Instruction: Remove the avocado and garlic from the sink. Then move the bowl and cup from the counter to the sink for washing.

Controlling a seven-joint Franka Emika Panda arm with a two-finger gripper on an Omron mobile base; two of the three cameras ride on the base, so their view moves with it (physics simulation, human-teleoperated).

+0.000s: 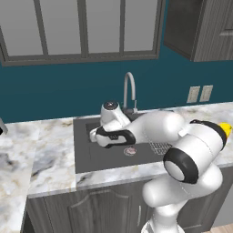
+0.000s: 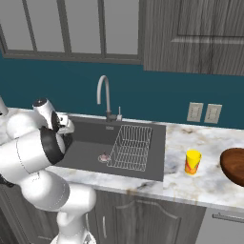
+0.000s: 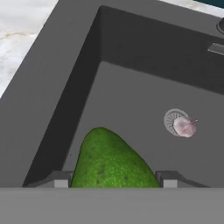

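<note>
The counter (image 2: 200, 183) of pale marble runs across both base views, with the dark-grey sink (image 2: 86, 155) set into it and a blue wall behind. In the right base view the sink sits just below the picture's middle; a wire rack (image 2: 131, 147) fills its right side and the curved faucet (image 2: 104, 95) rises at its back edge, toward twelve o'clock. In the left base view the sink (image 1: 84, 157) lies just below centre, partly covered by the white arm (image 1: 154, 132), which reaches down into the basin.

The brown bowl (image 2: 234, 166) stands on the counter at the three o'clock edge of the right base view, cut off by the frame. The yellow cup (image 2: 192, 162) stands upright on the counter just left of it, apart from it, between bowl and sink.

In the hand view the avocado (image 3: 111, 162) sits between the two fingertips of the gripper (image 3: 113, 178), its narrow end pointing to twelve o'clock; the fingers stand fairly wide, closed on its two sides. It appears raised above the sink floor.

The garlic (image 3: 184, 127) lies on the drain (image 3: 171, 119), at about two o'clock from the avocado and well apart from it. In the base views it is a small pale spot on the sink floor (image 1: 130, 151).
</note>
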